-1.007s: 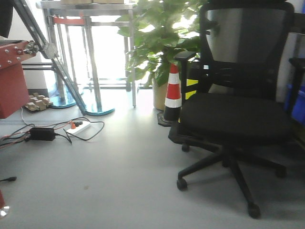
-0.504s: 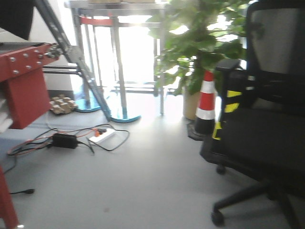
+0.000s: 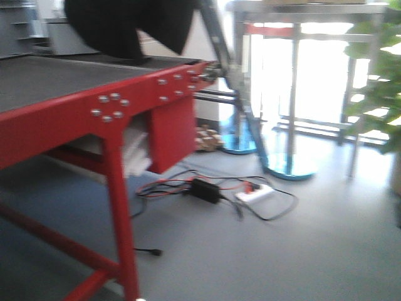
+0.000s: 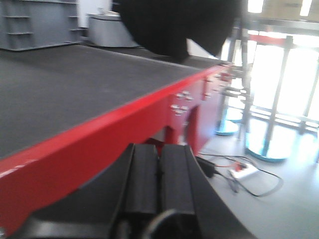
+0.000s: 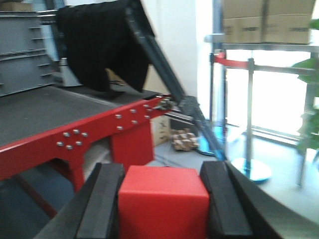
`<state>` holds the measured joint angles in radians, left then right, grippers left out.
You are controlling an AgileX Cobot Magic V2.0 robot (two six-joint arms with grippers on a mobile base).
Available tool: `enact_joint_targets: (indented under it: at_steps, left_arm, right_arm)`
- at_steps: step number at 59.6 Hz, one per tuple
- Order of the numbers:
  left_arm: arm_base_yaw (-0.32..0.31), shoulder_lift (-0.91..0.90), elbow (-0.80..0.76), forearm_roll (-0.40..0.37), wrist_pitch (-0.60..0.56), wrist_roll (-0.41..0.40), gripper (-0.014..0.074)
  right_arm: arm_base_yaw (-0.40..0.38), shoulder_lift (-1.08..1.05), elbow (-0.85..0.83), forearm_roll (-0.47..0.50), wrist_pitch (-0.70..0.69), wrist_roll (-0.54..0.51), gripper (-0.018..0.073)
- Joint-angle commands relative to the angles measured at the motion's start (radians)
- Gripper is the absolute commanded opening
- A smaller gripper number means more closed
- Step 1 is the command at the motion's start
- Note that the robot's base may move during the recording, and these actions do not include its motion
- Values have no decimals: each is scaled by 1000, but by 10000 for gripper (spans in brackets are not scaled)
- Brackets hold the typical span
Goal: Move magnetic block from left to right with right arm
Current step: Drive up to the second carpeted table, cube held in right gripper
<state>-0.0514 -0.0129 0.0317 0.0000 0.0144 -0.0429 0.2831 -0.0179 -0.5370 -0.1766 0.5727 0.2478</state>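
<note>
The magnetic block (image 5: 163, 199), a plain bright-red cube, fills the bottom middle of the right wrist view. My right gripper (image 5: 163, 172) is shut on it, one black finger against each side. The cube hangs in the air, in front of and off the end of the red-framed table (image 5: 99, 124). In the left wrist view my left gripper (image 4: 160, 149) is shut, its two black fingers (image 4: 143, 169) pressed together with nothing between them, just beside the table's red edge (image 4: 99, 129). Neither gripper shows in the front view.
The table (image 3: 75, 119) has a dark mat top (image 4: 60, 84) and a black cloth (image 3: 125, 25) hanging over its far end. On the floor lie a white power strip (image 3: 254, 193) and cables. A metal stand with round blue bases (image 3: 288, 168) and a plant (image 3: 382, 94) are at the right.
The front view has swung left. The office chair and striped cone have left the view, and the red table now fills the left half.
</note>
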Motion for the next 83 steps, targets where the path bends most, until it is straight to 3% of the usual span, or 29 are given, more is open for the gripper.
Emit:
enact_joint_targets:
  at_steps: [1, 83]
  left_arm:
    - [0, -13, 10, 0, -90, -4, -116]
    - [0, -13, 10, 0, -90, -4, -116]
  right_arm:
    - [-4, -3, -26, -11, -92, -8, 150]
    - [-4, -3, -26, -11, -92, -8, 150]
